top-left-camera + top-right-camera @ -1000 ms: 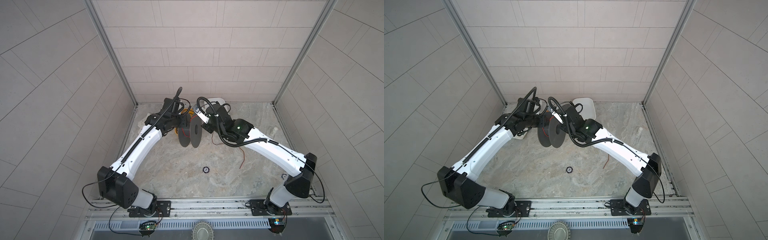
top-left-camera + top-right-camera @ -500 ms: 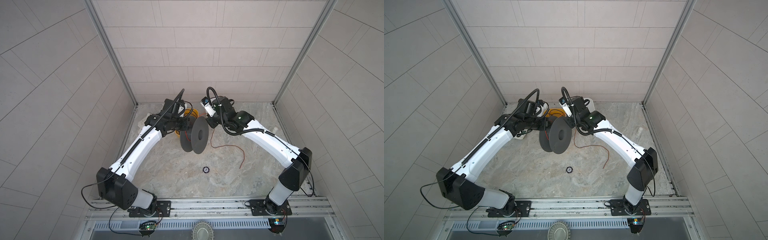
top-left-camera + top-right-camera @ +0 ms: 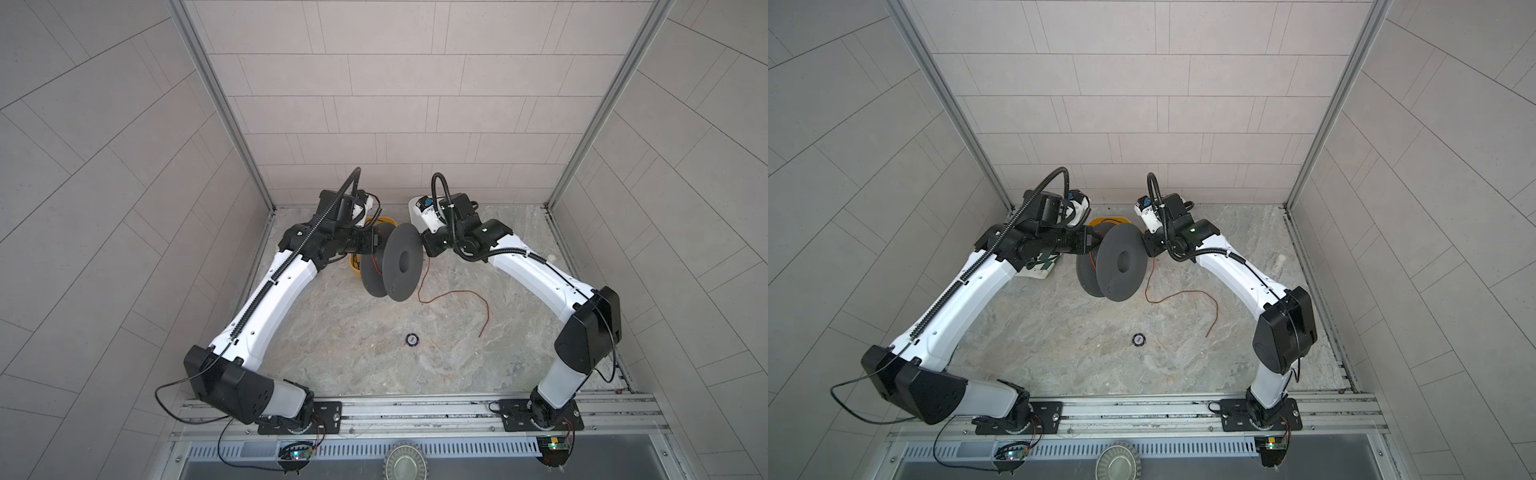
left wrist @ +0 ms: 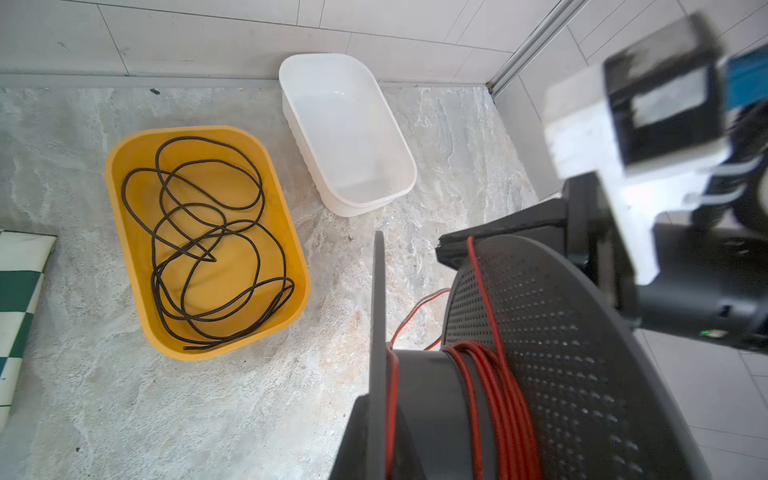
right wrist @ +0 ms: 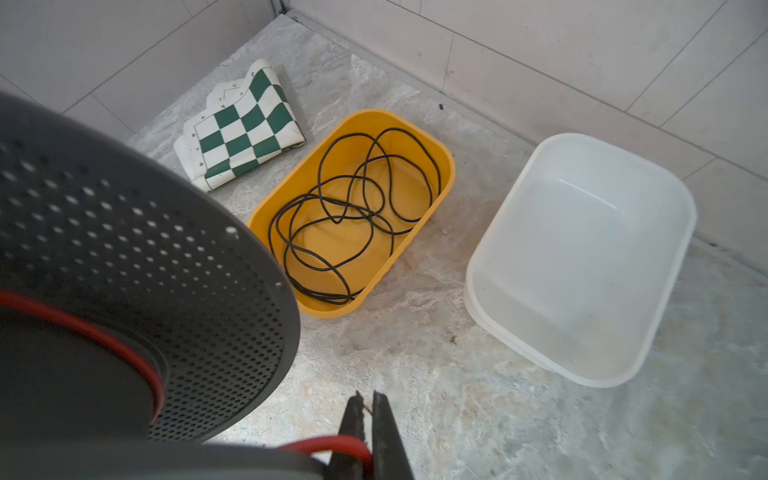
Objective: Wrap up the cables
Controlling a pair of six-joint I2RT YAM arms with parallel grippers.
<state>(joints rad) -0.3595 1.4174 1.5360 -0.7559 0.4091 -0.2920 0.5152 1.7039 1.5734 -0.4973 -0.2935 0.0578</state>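
While left gripper (image 3: pixel 374 246) clamps the spool (image 3: pixel 402 262), right gripper (image 5: pixel 368 419), pinched shut on red wire (image 4: pixel 505 399), should hold it taut, laying turns neatly.

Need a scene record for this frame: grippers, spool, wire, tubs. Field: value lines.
left gripper: jaws shut on a flange of the black perforated plastic spool
right gripper: jaws shut on the thin red wire
wire state: several turns on the spool hub, loose tail on the tabletop
yellow plastic tub: holds a loose thin black cable
white plastic tub: nothing visible inside
green-and-white chequered mat: folded, beside the yellow tub
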